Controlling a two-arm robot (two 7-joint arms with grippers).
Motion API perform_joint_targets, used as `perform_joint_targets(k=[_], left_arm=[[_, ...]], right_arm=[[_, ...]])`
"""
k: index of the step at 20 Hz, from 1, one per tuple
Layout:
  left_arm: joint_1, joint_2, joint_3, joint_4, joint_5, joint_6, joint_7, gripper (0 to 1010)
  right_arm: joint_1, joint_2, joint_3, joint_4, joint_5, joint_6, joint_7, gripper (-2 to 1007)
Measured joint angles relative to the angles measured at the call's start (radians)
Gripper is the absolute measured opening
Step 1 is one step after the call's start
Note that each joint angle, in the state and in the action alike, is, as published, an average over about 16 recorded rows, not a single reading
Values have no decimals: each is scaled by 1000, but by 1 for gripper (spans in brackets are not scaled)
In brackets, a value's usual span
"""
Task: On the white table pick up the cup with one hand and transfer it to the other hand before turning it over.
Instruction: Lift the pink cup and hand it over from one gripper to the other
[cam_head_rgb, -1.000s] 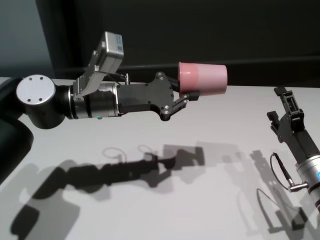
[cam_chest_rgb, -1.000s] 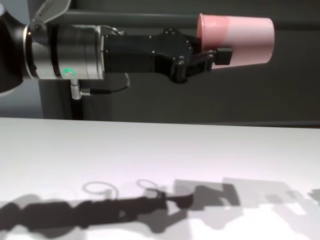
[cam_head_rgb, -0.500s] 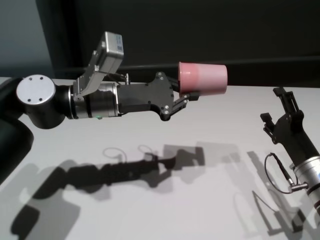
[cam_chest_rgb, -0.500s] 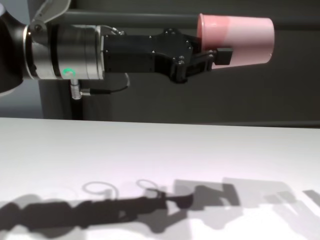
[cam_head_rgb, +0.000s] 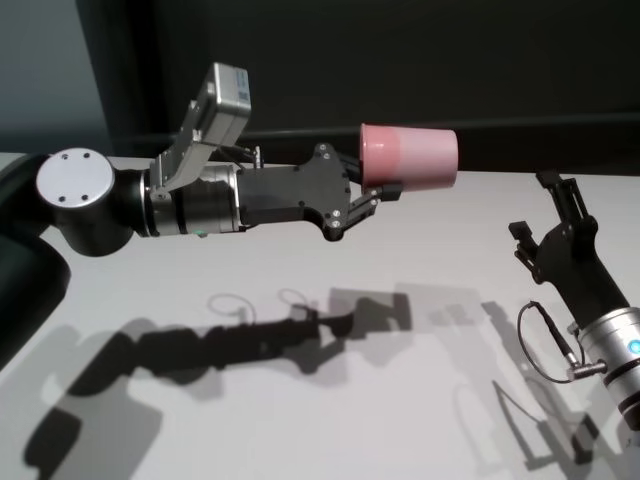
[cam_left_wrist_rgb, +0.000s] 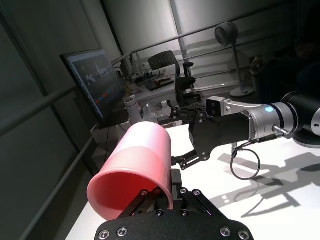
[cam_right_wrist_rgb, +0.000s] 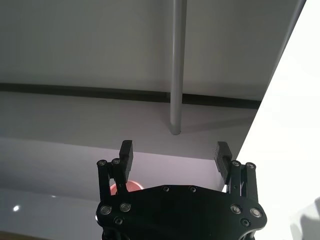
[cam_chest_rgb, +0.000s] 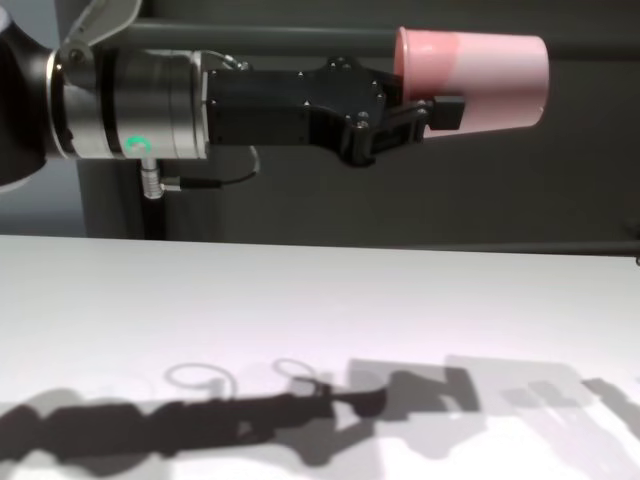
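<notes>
The left hand (cam_head_rgb: 372, 198) is gripping the cup (cam_head_rgb: 410, 157) by its rim, sideways above the tabletop (cam_head_rgb: 420, 400), while the right hand (cam_head_rgb: 545, 215), fingers spread wide, is moving in from four o'clock of it; the handover needs it to enclose the cup's body.

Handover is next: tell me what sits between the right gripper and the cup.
Nothing. In the head view only bare white table lies below the gap between the open right gripper and the cup held aloft by the left gripper.

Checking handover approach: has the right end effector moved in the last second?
Yes. In the head view the right end effector has shifted toward the cup, away from the view's right edge, fingers open.
</notes>
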Motion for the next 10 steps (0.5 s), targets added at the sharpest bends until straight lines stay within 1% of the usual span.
perform_joint_targets(k=[5, 10], left_arm=[[0, 0, 0, 0, 0, 0, 0, 49], [0, 0, 0, 0, 0, 0, 0, 49]], right_arm=[[9, 12, -18, -2, 22, 14, -8, 1003], [21, 28, -39, -7, 42, 32, -15, 1003]])
